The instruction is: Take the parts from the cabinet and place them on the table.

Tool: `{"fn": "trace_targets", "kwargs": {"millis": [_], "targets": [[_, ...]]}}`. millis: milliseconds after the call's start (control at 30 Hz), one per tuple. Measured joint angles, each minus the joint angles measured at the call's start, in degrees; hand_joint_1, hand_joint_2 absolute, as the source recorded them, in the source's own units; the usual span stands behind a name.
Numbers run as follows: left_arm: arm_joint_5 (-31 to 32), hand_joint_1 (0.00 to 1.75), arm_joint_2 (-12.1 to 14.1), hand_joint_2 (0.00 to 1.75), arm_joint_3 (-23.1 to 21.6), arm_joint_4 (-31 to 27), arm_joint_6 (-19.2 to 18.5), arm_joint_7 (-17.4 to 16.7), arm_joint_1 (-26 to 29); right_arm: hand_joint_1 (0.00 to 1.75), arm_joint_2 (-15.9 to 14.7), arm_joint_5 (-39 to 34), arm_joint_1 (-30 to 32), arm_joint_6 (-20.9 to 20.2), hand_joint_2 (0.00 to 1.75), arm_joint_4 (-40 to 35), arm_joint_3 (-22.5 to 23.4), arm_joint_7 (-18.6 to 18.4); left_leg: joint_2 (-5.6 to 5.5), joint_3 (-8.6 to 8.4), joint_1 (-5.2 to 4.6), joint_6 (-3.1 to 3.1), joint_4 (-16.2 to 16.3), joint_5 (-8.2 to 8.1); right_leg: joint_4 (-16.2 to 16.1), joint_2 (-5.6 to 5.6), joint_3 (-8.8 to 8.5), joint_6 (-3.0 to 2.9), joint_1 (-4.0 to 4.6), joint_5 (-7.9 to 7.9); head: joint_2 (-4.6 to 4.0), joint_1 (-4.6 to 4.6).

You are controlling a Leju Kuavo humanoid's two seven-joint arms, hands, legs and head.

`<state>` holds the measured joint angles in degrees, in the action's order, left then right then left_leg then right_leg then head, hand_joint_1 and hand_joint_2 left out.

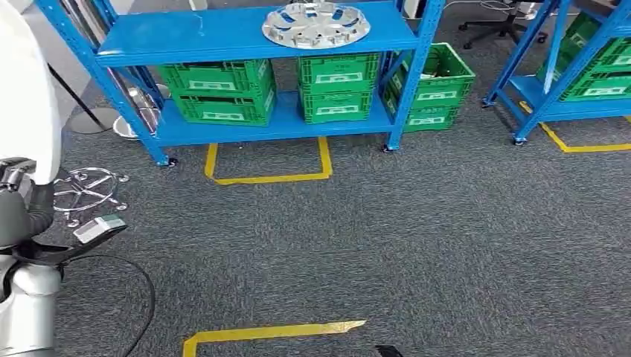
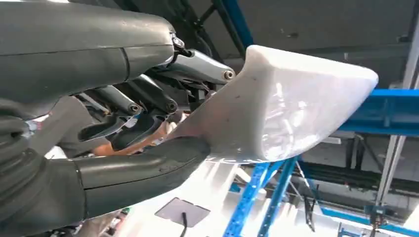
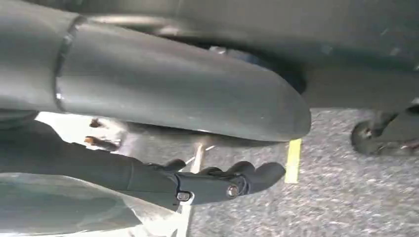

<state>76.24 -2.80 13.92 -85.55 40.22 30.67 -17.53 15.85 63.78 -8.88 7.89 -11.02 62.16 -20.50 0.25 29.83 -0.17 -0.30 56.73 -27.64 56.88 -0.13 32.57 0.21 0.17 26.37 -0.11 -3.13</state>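
Carpet point(image 1: 417, 245) lay grey in front of me, with yellow tape point(image 1: 268, 177) marks on it. A blue rack point(image 1: 223, 33) stood past the tape. A silver wheel cover point(image 1: 316, 24) sat on its top shelf, and green crates point(image 1: 336, 85) sat on the shelf below. My left hand point(image 2: 148, 123) held a white part point(image 2: 281, 108), thumb on one side and fingers on the other. In the head view that white part point(image 1: 26, 82) was up at my left side. My right hand point(image 3: 197, 148) was near the carpet, fingers bent in a bit, and I could not tell if it held anything.
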Motion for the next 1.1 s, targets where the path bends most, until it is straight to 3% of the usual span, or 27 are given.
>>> {"fn": "trace_targets", "kwargs": {"millis": [67, 100, 133, 233, 267, 300, 333, 400, 433, 467, 533, 600, 800, 1100], "targets": [[0.00, 1.75, 0.02, 1.75, -0.02, 0.07, -0.02, 0.00, -0.03, 0.00, 0.04, 0.00, 0.01, 0.00, 0.00, 0.00, 0.00, 0.07, 0.00, 0.29, -0.07, 0.65, -0.36, 0.40, -0.12, -0.02, 0.17, 0.67, -0.11, -0.42, 0.00, -0.04], [0.00, 1.75, 0.00, 1.75, -0.07, 0.09, -0.02, 0.00, -0.04, 0.00, 0.04, 0.00, -0.01, 0.02, 0.00, 0.00, 0.00, 0.07, 0.21, 0.22, 0.46, 1.20, -0.96, 0.99, 0.32, 0.07, 0.83, 0.94, -0.17, 0.22, 0.00, 0.00], [-0.02, 1.75, 0.00, 1.75, -0.17, 0.09, 0.00, 0.00, -0.13, 0.00, 0.04, 0.00, 0.00, 0.04, 0.00, 0.00, 0.00, 0.09, 0.27, 0.49, 0.44, 1.53, -1.00, 1.25, 2.15, 0.13, 1.73, 1.28, -0.12, 1.96, 0.00, -0.22], [-0.02, 1.75, 0.07, 1.75, -0.22, 0.24, -0.02, 0.00, -0.10, 0.00, 0.04, 0.00, 0.07, 0.04, 0.00, 0.00, 0.00, 0.11, 0.30, 1.84, 0.43, 1.91, -0.93, 2.04, 16.21, 0.13, 8.06, 2.03, -0.43, 8.73, 0.00, -0.29], [-0.02, 1.75, 0.02, 1.75, -0.22, 0.31, 0.00, 0.00, -0.04, 0.00, 0.04, 0.00, 0.09, 0.04, 0.00, 0.00, 0.00, 0.13, 0.30, 2.17, 0.44, 1.87, -0.90, 2.29, 18.95, 0.11, 9.15, 2.19, -0.44, 9.36, 0.00, -0.33], [0.00, 1.75, 0.00, 1.75, -0.22, 0.44, -0.02, 0.00, 0.08, 0.00, 0.04, 0.00, 0.04, 0.04, 0.00, 0.00, 0.00, 0.13, 0.30, 2.35, 0.46, 1.76, -0.88, 2.45, 18.31, 0.11, 8.59, 2.27, -0.46, 8.45, 0.00, -0.33], [0.00, 1.75, 0.00, 1.75, -0.24, 0.52, -0.02, 0.00, 0.15, 0.00, 0.04, 0.00, 0.02, 0.04, 0.00, 0.00, 0.00, 0.11, 0.28, 2.42, 0.47, 1.66, -0.83, 2.53, 15.26, 0.10, 6.63, 2.26, -0.51, 6.52, 0.00, -0.31], [-0.02, 1.75, 0.02, 1.75, -0.24, 0.55, 0.00, 0.00, 0.14, 0.00, 0.04, 0.00, 0.03, 0.04, 0.00, 0.00, 0.00, 0.11, 0.26, 2.44, 0.51, 1.52, -0.45, 2.56, 4.36, 0.09, 0.47, 2.02, -0.61, 1.77, 0.00, -0.31], [-0.02, 1.75, 0.02, 1.75, -0.24, 0.55, 0.00, 0.00, 0.10, 0.00, 0.04, 0.00, 0.05, 0.07, 0.00, 0.00, -0.02, 0.11, 0.24, 2.65, 0.38, 1.20, -0.27, 2.53, 0.38, 0.20, -1.63, 1.84, -0.60, 2.14, 0.00, -0.30], [-0.02, 1.75, 0.04, 1.75, -0.24, 0.55, 0.00, 0.00, 0.02, 0.00, 0.04, 0.00, 0.01, 0.07, 0.00, 0.00, -0.02, 0.11, 0.22, 3.16, 0.01, 0.92, 0.33, 2.54, -0.64, 0.31, -2.32, 1.48, -0.56, 2.04, 0.00, -0.26], [-0.04, 1.75, 0.11, 1.75, -0.24, 0.55, 0.00, -0.07, 0.03, 0.00, 0.04, 0.00, 0.10, 0.04, 0.00, 0.00, -0.02, 0.11, 0.16, 3.59, -0.08, 1.49, 0.44, 2.79, -0.44, 0.31, -1.83, 1.32, -0.61, 1.77, 0.00, -0.18], [-0.02, 1.75, 0.04, 1.75, -0.46, 0.55, 0.00, -0.09, 0.03, 0.00, 0.04, 0.00, 0.25, 0.04, 0.00, 0.00, 0.00, 0.11, 0.16, 3.60, 0.02, 1.45, 0.37, 2.94, -0.29, 0.33, -1.69, 1.13, -0.41, 1.69, 0.00, -0.13], [-0.20, 1.75, 0.09, 1.75, -0.52, 0.57, 0.00, -0.09, -0.02, 0.00, 0.04, 0.00, 0.18, 0.04, 0.00, 0.00, -0.02, 0.13, 0.16, 3.69, 0.24, 0.57, 0.01, 3.47, -0.04, 0.28, -1.37, 0.52, -0.18, 1.57, 0.00, -0.18], [-2.17, 1.75, 0.09, 1.75, -0.52, 1.22, 0.00, 0.85, -0.01, 0.00, 0.04, 0.13, 0.24, 0.59, 0.00, 0.00, -0.04, 0.66, 0.16, 4.11, 0.22, 0.10, -0.01, 3.73, 0.05, 0.23, -0.98, 0.25, -0.20, 1.32, 0.00, -0.20]]}}
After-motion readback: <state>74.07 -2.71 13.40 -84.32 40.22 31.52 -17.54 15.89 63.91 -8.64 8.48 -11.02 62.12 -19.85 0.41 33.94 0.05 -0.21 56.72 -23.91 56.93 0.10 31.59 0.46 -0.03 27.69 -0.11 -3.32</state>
